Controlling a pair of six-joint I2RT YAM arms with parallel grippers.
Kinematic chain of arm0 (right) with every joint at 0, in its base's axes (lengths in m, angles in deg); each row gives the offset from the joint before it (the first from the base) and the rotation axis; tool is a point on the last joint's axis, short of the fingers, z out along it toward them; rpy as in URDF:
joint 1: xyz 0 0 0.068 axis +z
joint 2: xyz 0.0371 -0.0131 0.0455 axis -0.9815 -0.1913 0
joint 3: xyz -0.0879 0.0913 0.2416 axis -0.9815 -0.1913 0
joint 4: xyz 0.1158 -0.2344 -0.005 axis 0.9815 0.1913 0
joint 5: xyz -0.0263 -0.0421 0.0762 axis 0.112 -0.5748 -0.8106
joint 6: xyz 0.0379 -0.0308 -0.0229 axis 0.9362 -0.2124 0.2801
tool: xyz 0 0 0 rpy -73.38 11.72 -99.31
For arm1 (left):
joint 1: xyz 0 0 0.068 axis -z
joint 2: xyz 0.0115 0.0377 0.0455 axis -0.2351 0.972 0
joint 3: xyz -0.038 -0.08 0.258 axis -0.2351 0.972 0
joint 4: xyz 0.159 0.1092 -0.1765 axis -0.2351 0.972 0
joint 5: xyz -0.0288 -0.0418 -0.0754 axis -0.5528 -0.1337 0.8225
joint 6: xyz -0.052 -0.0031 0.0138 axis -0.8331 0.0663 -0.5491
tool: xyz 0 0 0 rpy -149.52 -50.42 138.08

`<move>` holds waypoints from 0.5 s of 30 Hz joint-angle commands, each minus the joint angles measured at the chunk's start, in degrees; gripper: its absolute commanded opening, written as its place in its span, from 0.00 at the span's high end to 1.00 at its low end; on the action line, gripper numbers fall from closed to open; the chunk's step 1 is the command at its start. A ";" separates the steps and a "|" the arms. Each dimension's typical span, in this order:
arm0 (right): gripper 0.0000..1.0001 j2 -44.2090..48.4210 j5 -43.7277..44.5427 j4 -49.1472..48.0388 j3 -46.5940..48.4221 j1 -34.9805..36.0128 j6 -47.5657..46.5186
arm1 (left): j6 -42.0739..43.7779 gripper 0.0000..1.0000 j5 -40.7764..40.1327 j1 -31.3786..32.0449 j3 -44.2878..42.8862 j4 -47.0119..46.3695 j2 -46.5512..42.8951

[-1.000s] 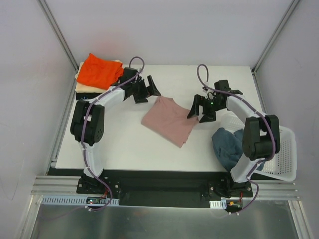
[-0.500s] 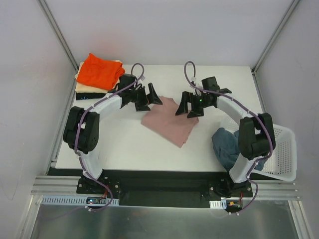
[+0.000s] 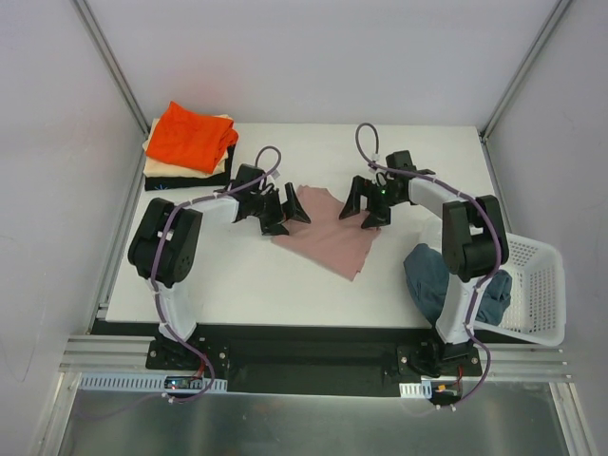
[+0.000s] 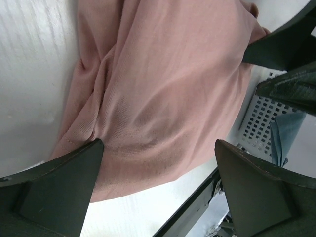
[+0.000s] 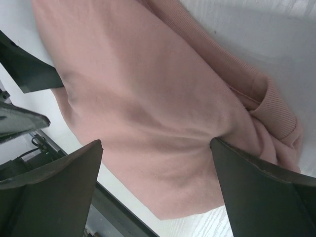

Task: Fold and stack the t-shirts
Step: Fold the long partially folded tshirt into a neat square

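A dusty pink t-shirt [image 3: 328, 237] lies folded flat in the middle of the white table [image 3: 237, 275]. My left gripper [image 3: 291, 217] is open at its left edge, one finger [image 4: 59, 187] resting on the cloth [image 4: 163, 74] and the other beyond the hem. My right gripper [image 3: 362, 211] is open over the shirt's upper right corner, its fingers straddling the cloth [image 5: 148, 98] near the ribbed collar [image 5: 276, 111]. Nothing is pinched by either. An orange t-shirt [image 3: 190, 135] tops a folded stack over cream [image 3: 152, 144] and black [image 3: 176, 180] ones at the back left.
A white mesh basket [image 3: 537, 285] hangs off the table's right front corner, with a slate blue t-shirt [image 3: 432, 275] spilling out of it onto the table. The basket [image 4: 256, 123] also shows in the left wrist view. Frame posts stand at both back corners.
Both grippers have closed in on the pink t-shirt: the left moved toward the front onto its left edge, the right swung left to its upper right corner. The shirt has barely shifted.
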State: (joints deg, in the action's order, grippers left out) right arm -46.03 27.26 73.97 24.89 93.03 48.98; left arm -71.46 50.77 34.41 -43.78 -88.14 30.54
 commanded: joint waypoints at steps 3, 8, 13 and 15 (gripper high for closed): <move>0.03 1.32 2.36 -0.11 -2.02 -0.18 -2.28 | 0.09 0.01 -2.98 2.56 10.14 3.08 -4.37; 0.03 4.57 2.97 2.17 -2.82 1.05 -7.45 | -1.22 0.01 -6.49 6.42 18.15 3.34 -14.21; 0.04 9.85 5.25 5.08 -1.94 3.16 -10.63 | -0.62 0.01 -10.97 10.12 16.59 5.80 -21.50; 0.04 12.65 6.04 6.13 -1.50 3.69 -10.98 | 1.49 0.01 -14.22 10.29 14.74 8.60 -23.36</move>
State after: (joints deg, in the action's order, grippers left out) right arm -40.91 30.21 76.79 22.42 95.66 42.01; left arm -72.55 43.97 44.51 -26.34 -85.71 12.34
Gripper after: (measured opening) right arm 0.966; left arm 0.992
